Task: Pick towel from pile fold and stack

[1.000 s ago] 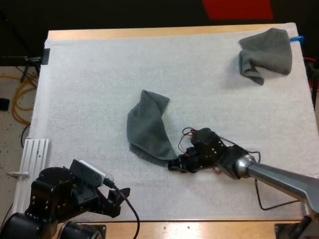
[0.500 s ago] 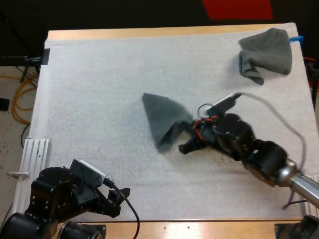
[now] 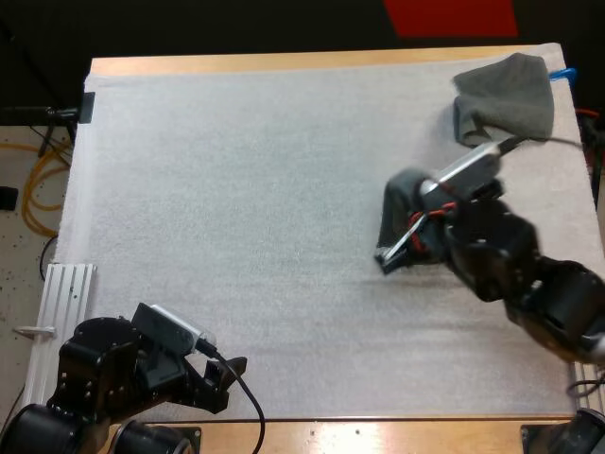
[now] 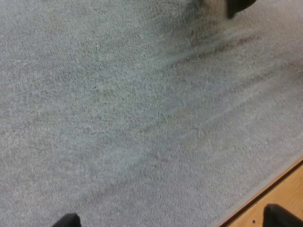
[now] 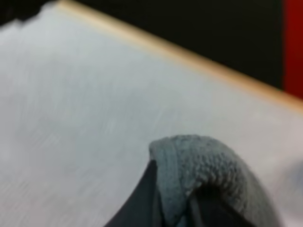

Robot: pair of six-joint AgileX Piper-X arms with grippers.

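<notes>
My right gripper (image 3: pixel 388 259) is shut on a dark grey-green towel (image 3: pixel 394 210), which hangs bunched under the arm over the right half of the white mat (image 3: pixel 236 189). In the right wrist view the towel's thick hem (image 5: pixel 199 163) curls over a black finger (image 5: pixel 137 205). A second, crumpled towel (image 3: pixel 506 99) lies at the mat's far right corner, a short way beyond the held one. My left gripper (image 3: pixel 227 371) is held well up at the near left; its fingertips (image 4: pixel 67 220) stand wide apart over bare mat (image 4: pixel 142 104), open on nothing.
The table's wooden front edge (image 4: pixel 279 184) runs just beside my left gripper. A ribbed metal plate (image 3: pixel 66 293) lies off the mat's left side. Bare mat spreads across the centre and left.
My right arm has lifted the towel off the middle of the mat and swung it right and farther back, toward the crumpled towel. The left arm has stayed still.
</notes>
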